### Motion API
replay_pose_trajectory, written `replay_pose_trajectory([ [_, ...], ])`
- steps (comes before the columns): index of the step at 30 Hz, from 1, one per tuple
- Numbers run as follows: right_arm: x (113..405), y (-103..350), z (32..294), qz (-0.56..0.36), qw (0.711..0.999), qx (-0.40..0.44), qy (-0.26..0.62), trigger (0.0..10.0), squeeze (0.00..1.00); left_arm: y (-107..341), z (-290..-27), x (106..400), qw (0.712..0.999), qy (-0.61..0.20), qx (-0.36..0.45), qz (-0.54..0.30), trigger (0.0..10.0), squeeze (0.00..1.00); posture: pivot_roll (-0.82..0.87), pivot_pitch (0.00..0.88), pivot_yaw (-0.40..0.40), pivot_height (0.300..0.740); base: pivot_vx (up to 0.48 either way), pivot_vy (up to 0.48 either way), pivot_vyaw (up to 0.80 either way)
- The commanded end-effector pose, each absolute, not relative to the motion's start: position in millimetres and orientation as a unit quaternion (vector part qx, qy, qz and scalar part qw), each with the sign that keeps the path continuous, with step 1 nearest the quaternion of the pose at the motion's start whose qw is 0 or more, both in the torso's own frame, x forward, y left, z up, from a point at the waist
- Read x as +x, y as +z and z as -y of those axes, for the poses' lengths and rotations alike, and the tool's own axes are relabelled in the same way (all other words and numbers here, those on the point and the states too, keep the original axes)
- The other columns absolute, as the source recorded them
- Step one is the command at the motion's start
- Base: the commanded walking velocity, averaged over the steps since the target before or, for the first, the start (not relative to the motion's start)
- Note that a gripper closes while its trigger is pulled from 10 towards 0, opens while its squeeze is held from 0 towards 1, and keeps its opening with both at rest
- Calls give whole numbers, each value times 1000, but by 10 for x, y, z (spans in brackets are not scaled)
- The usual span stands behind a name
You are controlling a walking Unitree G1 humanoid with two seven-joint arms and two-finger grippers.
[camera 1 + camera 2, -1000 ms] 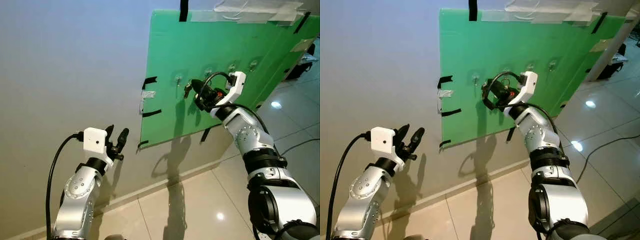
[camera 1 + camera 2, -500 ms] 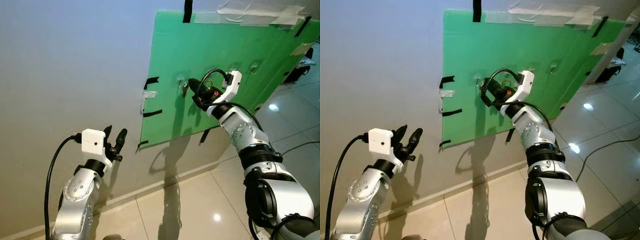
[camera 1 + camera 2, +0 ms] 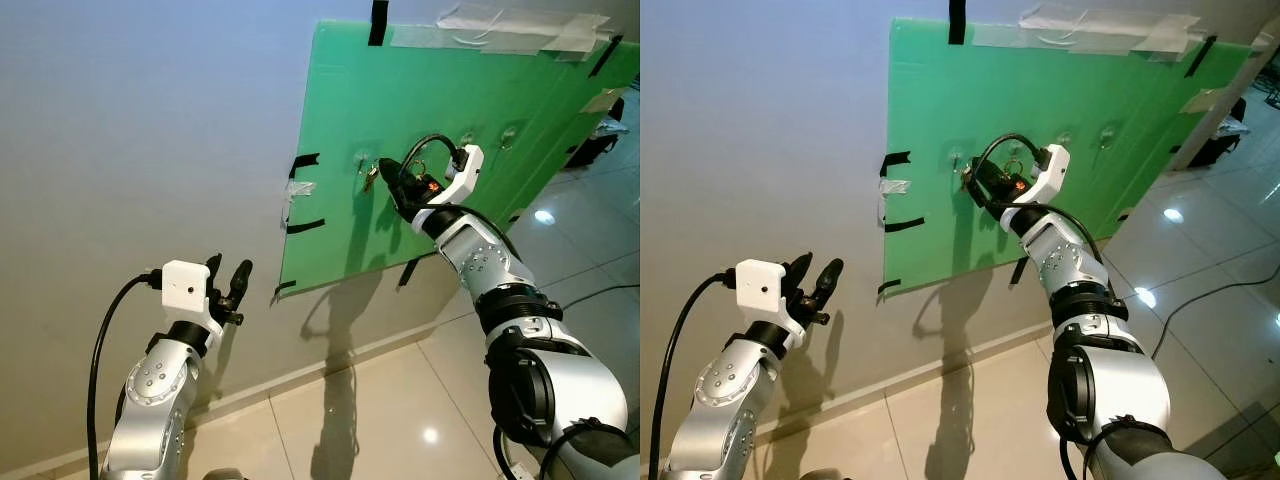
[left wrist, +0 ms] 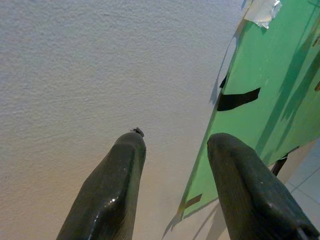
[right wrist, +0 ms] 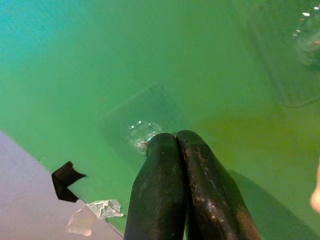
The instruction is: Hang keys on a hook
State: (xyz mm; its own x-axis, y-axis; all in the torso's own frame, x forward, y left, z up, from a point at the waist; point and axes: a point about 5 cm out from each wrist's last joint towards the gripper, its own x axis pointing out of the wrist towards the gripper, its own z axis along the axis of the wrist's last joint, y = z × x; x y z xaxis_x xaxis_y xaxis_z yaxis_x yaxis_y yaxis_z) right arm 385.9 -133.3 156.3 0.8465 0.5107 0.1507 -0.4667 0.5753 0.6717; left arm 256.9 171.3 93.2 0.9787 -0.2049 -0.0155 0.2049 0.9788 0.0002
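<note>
A pale grey wall (image 3: 150, 130) rises over a glossy tiled floor (image 3: 400, 400), and a green board (image 3: 450, 120) is fixed to it with strips of black and clear tape. On the board sits a row of clear hooks, and at the leftmost hook (image 3: 359, 158) the keys (image 3: 371, 178) hang just below and beside it, pinched at the tip of the right gripper (image 3: 385, 173). That gripper is raised to the board with its two black fingers (image 5: 172, 200) pressed together side by side, their tips right at the clear hook (image 5: 141, 133) in the right wrist view; the keys themselves are too small to make out whether their ring is over the hook or merely against it. Further clear hooks (image 3: 466, 137) sit along the board to the right. Black tape pieces (image 3: 303, 160) and a scrap of clear tape (image 3: 297, 188) mark the board's left edge. Well apart, low against the bare wall, the left gripper (image 3: 228, 282) points level toward the wall with its fingers (image 4: 112, 185) spread and nothing between them.
</note>
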Motion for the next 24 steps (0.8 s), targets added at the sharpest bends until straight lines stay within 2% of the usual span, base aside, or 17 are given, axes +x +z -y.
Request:
replay_pose_trajectory([
  [1,3908,1666,1361,-19,886,378,269,0,0,959,-1681,2560,994,-105,2,-5,10000,0,189,0,-155,740,0,0,0],
  [11,3923,1639,1320,-36,875,406,261,0,0,955,-1689,2559,995,-99,2,-5,10000,0,195,0,-168,740,0,0,0],
  [24,3857,1479,1218,-67,874,393,276,0,0,935,-1689,2534,996,-93,0,-10,10000,0,192,0,-170,740,0,0,0],
])
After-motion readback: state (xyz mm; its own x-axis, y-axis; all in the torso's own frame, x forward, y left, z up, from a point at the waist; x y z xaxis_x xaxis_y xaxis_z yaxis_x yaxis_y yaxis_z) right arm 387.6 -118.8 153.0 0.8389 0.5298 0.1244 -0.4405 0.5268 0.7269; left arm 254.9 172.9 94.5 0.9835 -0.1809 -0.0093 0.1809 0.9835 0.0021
